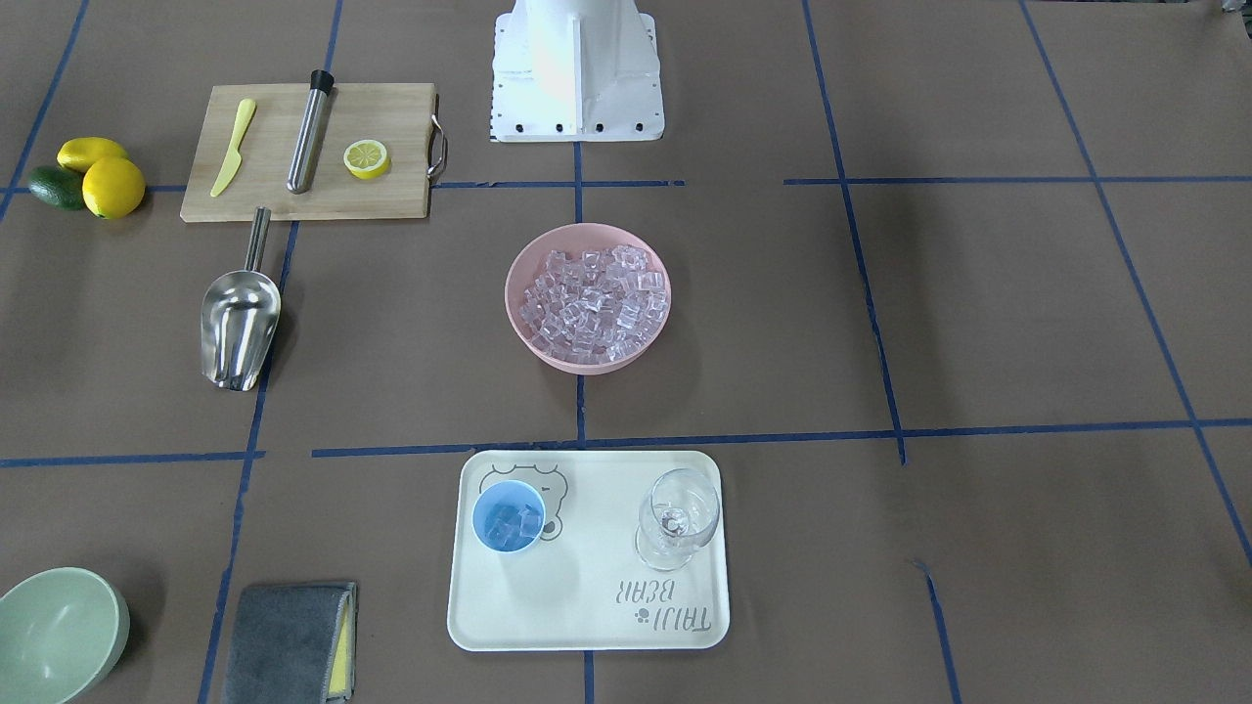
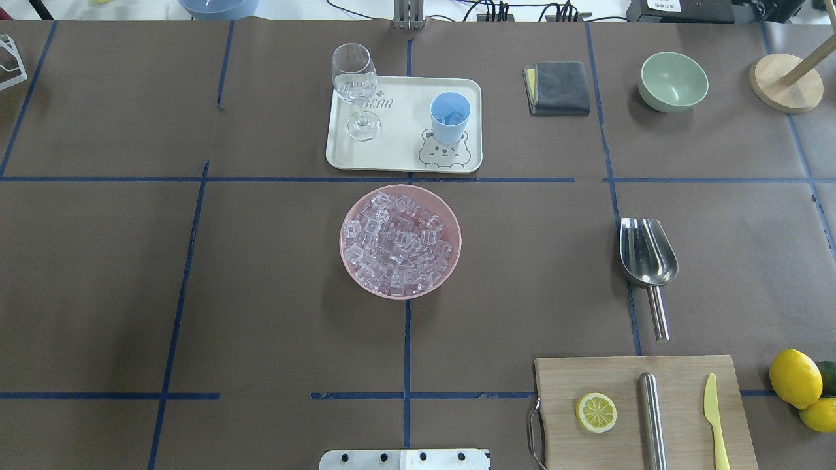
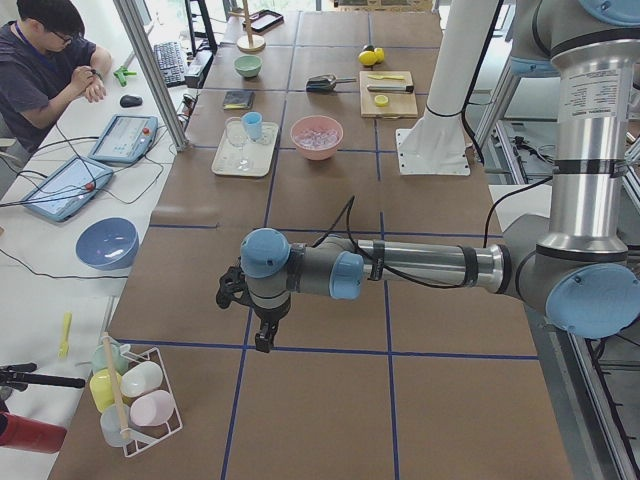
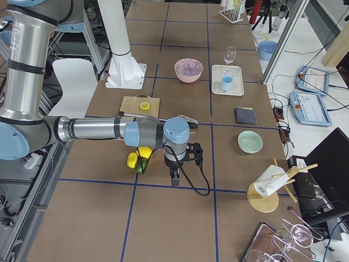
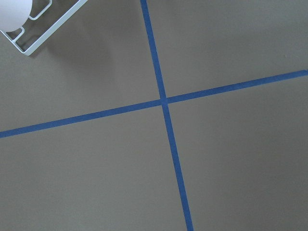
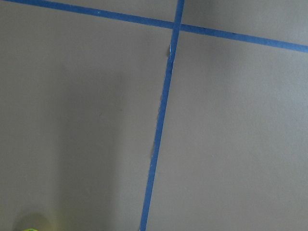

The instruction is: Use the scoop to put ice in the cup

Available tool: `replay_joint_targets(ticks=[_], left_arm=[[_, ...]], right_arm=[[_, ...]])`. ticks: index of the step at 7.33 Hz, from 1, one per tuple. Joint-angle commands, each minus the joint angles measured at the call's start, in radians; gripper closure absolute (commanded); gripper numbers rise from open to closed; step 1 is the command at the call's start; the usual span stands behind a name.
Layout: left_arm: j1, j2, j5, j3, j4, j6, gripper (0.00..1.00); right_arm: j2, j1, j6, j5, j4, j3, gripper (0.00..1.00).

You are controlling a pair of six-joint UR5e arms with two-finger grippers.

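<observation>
Cut edges, unreadable jaws
The jaws of the left arm [image 3: 420, 265] and the right arm [image 4: 98, 130] show only in side views, too small to tell parted or closed. The right arm hides part of the lemons [image 4: 132, 160]. The front view's bottom edge cuts the green bowl [image 1: 59, 636] and grey cloth [image 1: 284, 640]; the overhead view's cuts the cutting board [image 2: 682, 418].
</observation>
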Motion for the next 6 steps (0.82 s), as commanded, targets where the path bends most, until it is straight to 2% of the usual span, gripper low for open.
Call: replay_joint_targets(ticks=[1,6], left_arm=[[0.000,0.000,0.000,-0.001,0.000,0.000,0.00],[0.000,0.000,0.000,0.004,0.000,-0.002,0.00]], right_arm=[[0.000,0.000,0.000,0.000,0.000,0.000,0.00],[0.000,0.000,0.003,0.002,0.000,0.003,0.00]])
